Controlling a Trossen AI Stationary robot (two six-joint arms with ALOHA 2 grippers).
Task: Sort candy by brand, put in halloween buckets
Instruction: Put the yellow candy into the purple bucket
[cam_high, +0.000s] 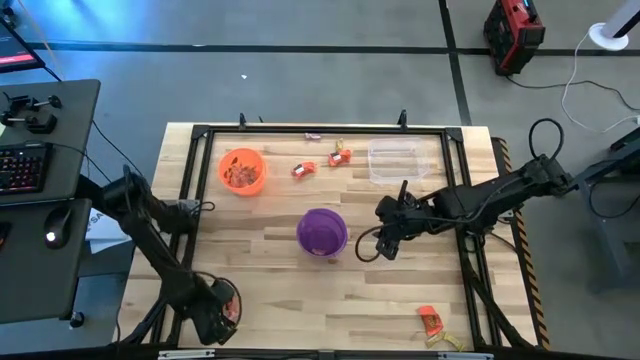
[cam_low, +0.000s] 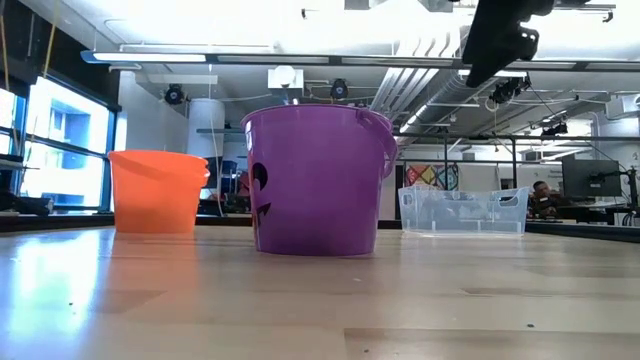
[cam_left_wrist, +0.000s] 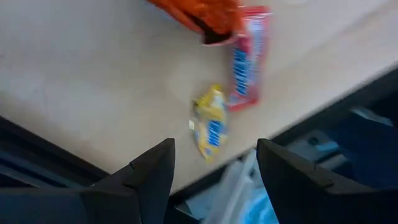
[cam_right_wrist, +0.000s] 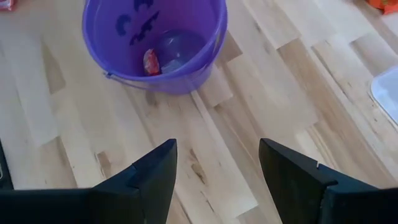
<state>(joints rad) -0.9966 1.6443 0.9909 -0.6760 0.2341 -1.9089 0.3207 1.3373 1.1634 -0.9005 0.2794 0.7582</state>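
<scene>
The wooden table (cam_high: 400, 300) carries everything. On it, the purple bucket (cam_high: 322, 232) stands near the middle, with a dark face printed on its side and one red-wrapped sweet (cam_right_wrist: 152, 61) lying on its floor. The orange bucket (cam_high: 241, 171) sits well apart towards the far left, with orange wrappers inside. A clear plastic tub (cam_high: 391, 161) rests at the far right.

The right gripper (cam_high: 385, 243) hangs just beside the purple bucket, above bare wood, its fingers (cam_right_wrist: 149, 177) spread wide and holding nothing. The left gripper (cam_high: 222, 308) is at the table's near left edge, its jaws also wide apart and empty, above a yellow candy (cam_left_wrist: 210, 127), a red candy (cam_left_wrist: 247, 59) and an orange wrapper (cam_left_wrist: 199, 14).

A few loose candies (cam_high: 318, 163) lie between the orange bucket and the tub, and another piece (cam_high: 431, 321) lies near the front right corner.
</scene>
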